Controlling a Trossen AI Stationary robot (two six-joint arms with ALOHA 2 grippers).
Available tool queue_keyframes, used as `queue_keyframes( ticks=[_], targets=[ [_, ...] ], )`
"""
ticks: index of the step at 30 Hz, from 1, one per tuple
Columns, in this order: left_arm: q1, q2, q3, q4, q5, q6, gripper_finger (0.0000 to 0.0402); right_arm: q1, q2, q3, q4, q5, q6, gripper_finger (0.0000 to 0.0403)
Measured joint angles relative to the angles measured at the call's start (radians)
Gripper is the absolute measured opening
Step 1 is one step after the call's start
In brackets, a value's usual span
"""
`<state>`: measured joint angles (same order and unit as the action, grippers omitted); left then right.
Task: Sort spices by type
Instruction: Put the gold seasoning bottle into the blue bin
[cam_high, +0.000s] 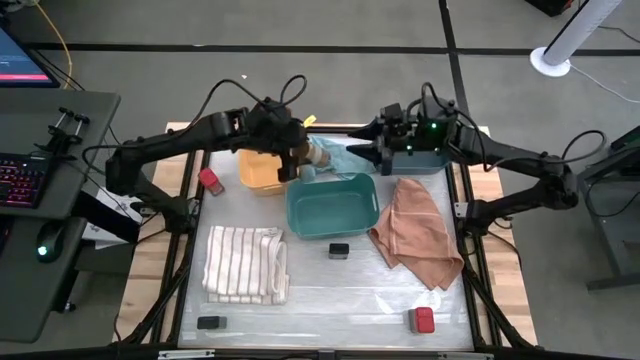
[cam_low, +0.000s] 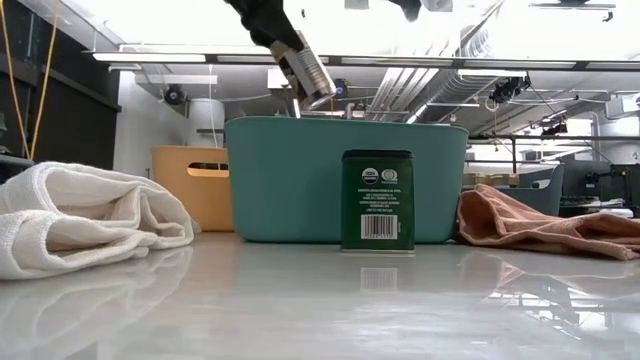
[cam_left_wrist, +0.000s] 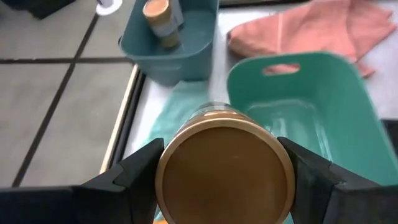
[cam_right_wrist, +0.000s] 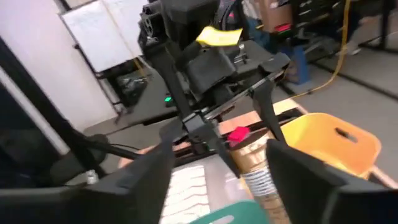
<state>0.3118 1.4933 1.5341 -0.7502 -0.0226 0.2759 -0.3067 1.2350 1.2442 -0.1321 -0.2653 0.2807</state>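
I am a two-armed robot seen from above, working at a pale surface. My left gripper hangs at about eleven o'clock from the centre, above the far rim of a teal bin, and it is clamped on a round jar with a tan lid. The jar lies tilted in the air, lid end toward my left wrist. My right gripper is at about one o'clock, just beside the jar's other end, and its fingers stand apart, holding nothing.

A yellow bin sits at eleven o'clock, beside my left gripper. A blue bin at one o'clock holds another tan-lidded jar standing upright.

A black-topped green tin stands just in front of the teal bin, near the centre. A black tin lies at seven o'clock near the front edge. A red-topped jar sits at ten o'clock, and another red-topped jar at five o'clock.

A striped white cloth lies folded at eight o'clock. A pink cloth lies crumpled at three o'clock, touching the teal bin's side.
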Motion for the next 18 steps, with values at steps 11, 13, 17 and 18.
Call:
queue_keyframes(
  ticks=[11,13,17,18],
  targets=[
    [0.029,0.0,0.001,0.075,0.029,0.015,0.024,0.078,0.098,0.0,-0.059,0.108,-0.372,0.0349],
    [0.029,0.0,0.001,0.079,0.03,0.014,0.0245,0.08,0.12,0.0,-0.085,0.156,-0.426,0.0349],
    [0.029,0.0,0.001,0.092,0.042,0.013,0.0246,0.08,0.153,0.0,-0.072,0.303,-0.495,0.0349],
    [0.029,0.0,0.001,0.094,0.042,0.008,0.0246,0.079,0.16,0.0,-0.07,0.337,-0.511,0.0349]
  ],
)
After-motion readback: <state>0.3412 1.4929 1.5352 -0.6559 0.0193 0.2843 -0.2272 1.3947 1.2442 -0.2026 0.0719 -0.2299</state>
